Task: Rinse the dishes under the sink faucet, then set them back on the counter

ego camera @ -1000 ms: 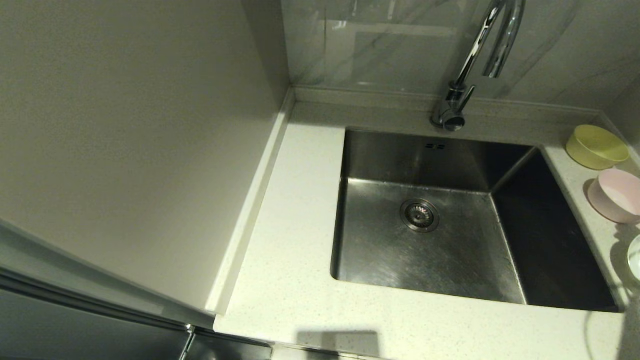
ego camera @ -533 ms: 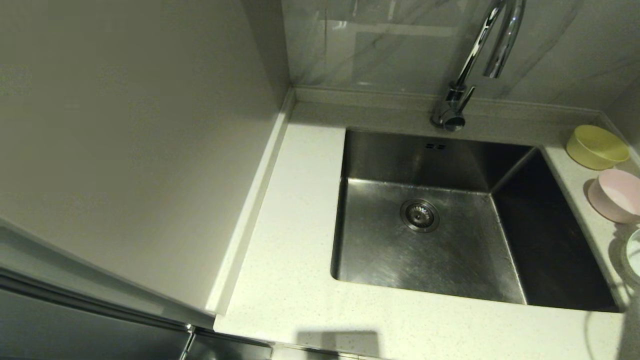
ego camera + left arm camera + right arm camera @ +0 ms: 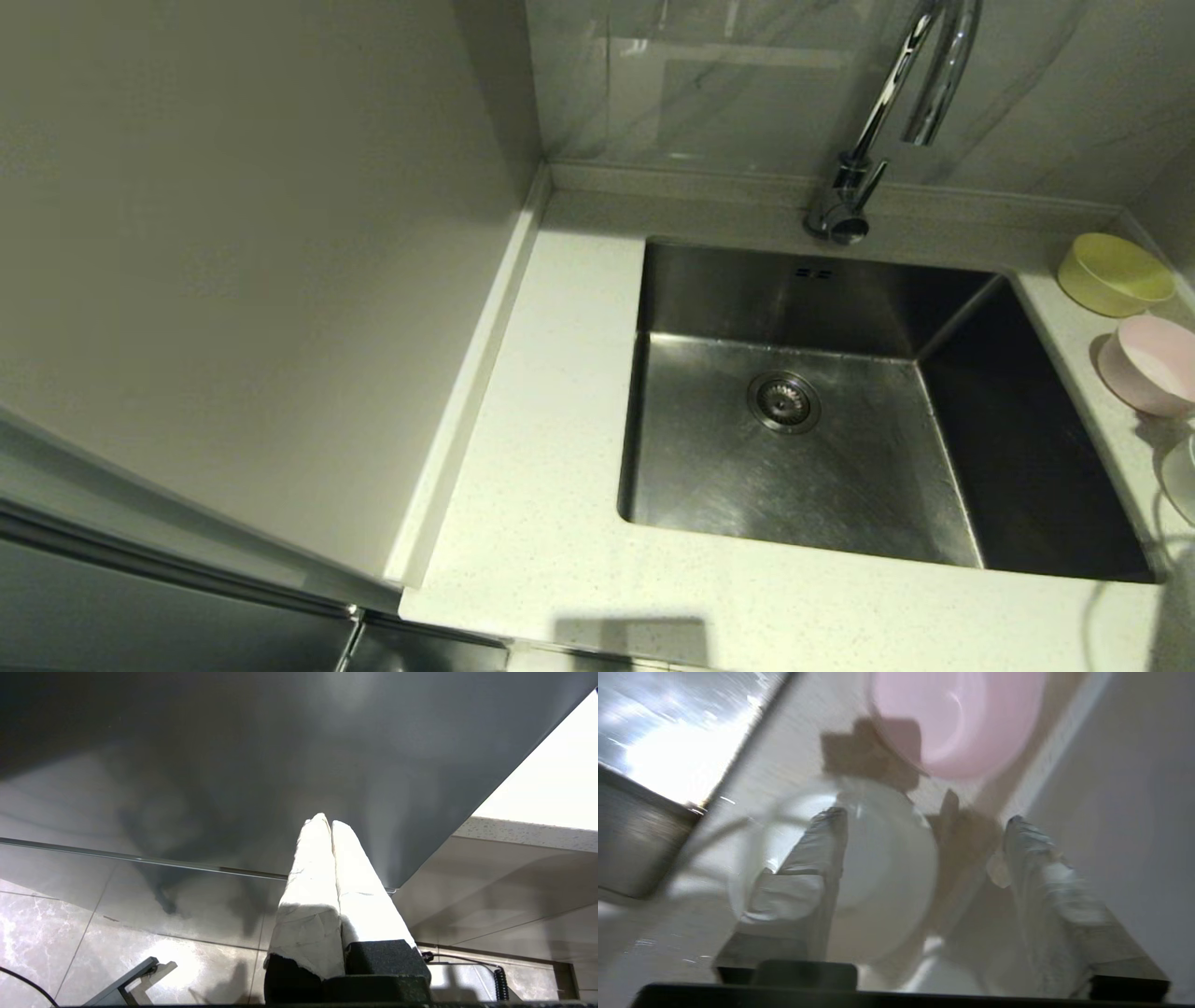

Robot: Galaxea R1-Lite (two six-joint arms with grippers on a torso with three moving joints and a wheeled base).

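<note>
Three dishes sit in a row on the counter (image 3: 551, 467) right of the sink (image 3: 728, 485): a yellow-green bowl (image 3: 1111, 271), a pale pink bowl (image 3: 1153, 364) and a white bowl (image 3: 1184, 478) cut off by the head view's edge. In the right wrist view my right gripper (image 3: 924, 816) is open over the white bowl (image 3: 882, 872). One finger is over the bowl's inside and the other beyond its rim. The pink bowl (image 3: 957, 718) lies just past it. The faucet (image 3: 896, 103) arches over the sink's back edge. My left gripper (image 3: 325, 819) is shut and empty, low beside a dark cabinet front.
A tall grey side panel (image 3: 233, 280) walls off the counter on the left. A tiled back wall rises behind the faucet. The counter strip holding the bowls is narrow, between the sink's edge and the right wall (image 3: 1134, 788). The sink holds only its round drain (image 3: 783, 402).
At the right edge of the head view the white bowl has shifted slightly and its outline looks different. The pink and yellow-green bowls have not moved.
</note>
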